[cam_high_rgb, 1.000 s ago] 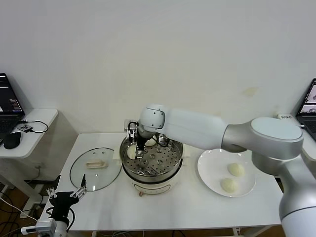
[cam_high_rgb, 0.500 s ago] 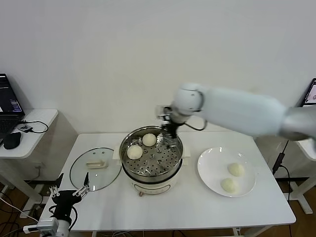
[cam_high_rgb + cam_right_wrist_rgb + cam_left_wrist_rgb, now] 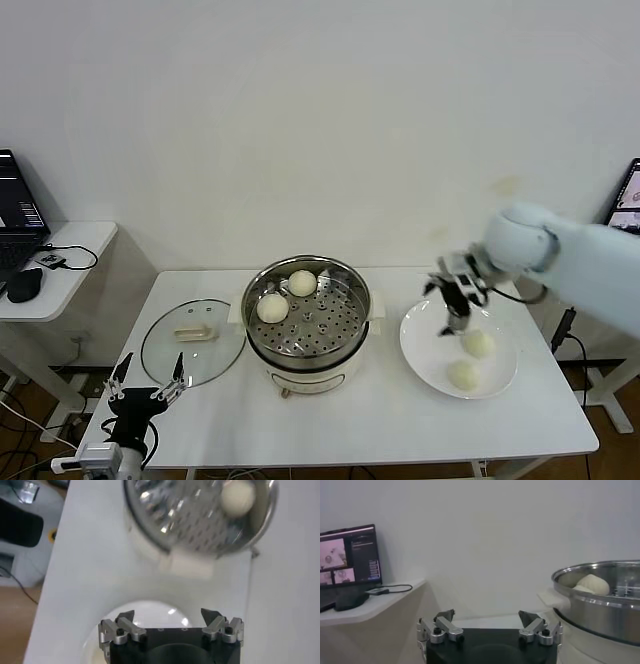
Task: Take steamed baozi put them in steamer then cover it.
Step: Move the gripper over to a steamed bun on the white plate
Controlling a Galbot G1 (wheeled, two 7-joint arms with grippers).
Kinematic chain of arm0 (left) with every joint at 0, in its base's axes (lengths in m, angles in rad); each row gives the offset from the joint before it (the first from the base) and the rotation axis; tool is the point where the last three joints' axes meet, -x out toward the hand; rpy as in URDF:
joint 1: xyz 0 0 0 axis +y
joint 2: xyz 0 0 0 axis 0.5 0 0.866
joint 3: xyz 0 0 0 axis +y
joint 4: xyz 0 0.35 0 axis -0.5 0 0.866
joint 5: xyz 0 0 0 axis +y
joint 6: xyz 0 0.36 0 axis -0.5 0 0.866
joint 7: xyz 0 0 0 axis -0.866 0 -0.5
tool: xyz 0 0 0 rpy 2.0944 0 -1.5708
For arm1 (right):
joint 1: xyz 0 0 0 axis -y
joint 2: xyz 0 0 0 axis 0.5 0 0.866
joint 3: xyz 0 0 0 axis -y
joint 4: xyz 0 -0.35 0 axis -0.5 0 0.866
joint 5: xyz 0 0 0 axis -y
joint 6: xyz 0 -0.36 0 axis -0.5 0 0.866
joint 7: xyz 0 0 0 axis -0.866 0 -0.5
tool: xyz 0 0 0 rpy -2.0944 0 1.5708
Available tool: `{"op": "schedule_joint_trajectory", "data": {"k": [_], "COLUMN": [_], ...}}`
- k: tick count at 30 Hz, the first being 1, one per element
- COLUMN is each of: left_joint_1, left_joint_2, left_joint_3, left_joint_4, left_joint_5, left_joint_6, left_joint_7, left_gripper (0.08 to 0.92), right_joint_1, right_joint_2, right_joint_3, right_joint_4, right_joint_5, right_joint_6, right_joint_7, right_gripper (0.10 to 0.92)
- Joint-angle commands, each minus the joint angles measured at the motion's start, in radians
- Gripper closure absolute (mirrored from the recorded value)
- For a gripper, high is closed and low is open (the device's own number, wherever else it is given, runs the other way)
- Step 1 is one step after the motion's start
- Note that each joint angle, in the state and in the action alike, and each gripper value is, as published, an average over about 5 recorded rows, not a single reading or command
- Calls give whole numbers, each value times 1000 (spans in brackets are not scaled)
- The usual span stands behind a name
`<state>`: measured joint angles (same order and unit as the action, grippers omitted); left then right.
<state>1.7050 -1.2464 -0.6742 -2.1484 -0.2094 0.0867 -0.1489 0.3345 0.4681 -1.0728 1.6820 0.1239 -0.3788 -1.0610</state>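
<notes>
**Two buns in, two to go**

The steamer [image 3: 307, 325] stands at the middle of the table [image 3: 350, 425], and everything else is placed from it. Two baozi [image 3: 272, 307] already sit on its perforated tray, both on the robot's-left, far part of the tray, close together.

To the right of the steamer lies a white plate [image 3: 420, 350] with the other two buns [image 3: 478, 343] on it. The right gripper [image 3: 455, 300] hangs over the near-steamer edge of that plate, just beside the farther bun, its fingers spread and holding nothing; the right wrist view shows the spread fingers above the plate with the steamer beyond.

To the left of the steamer the cover [image 3: 193, 341] rests flat on the table, handle up, not yet touched. The left gripper [image 3: 145, 392] waits raised at the front edge of the table, near the cover, fingers apart and empty.

By my reckoning the job is about half done: two buns remain to be carried across, then the cover must go on the steamer.
</notes>
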Motion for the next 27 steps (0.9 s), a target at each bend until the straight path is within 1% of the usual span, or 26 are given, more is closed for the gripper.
{"op": "schedule_joint_trajectory", "data": {"k": [1,5,8,19,27], "left_joint_1": [-2,-7,-10,-10,-7], "left_joint_2": [0,-2,0,-4,-5], "left_joint_3": [9,16,18,8,-4], "left_joint_4": [-1,6,15,28,31], "left_joint_5": [7,11,11,11,10], "left_joint_6": [4,8,8,8,5], "left_joint_7": [1,1,2,2,1], "left_gripper": [177,177,177,177,177], "right_joint_1": [-423,-556,-589,-602,-595], "right_joint_2": [-202,-183,-156,-41,19], "right_joint_3": [302,406,421,416,402], "right_joint_4": [45,9,-24,-163,-220], "right_joint_5": [-171,-205,-226,-265,-272], "right_joint_6": [52,55,60,75,81], "right_joint_7": [-5,8,19,44,55], "right_gripper": [203,202,203,203,207]}}
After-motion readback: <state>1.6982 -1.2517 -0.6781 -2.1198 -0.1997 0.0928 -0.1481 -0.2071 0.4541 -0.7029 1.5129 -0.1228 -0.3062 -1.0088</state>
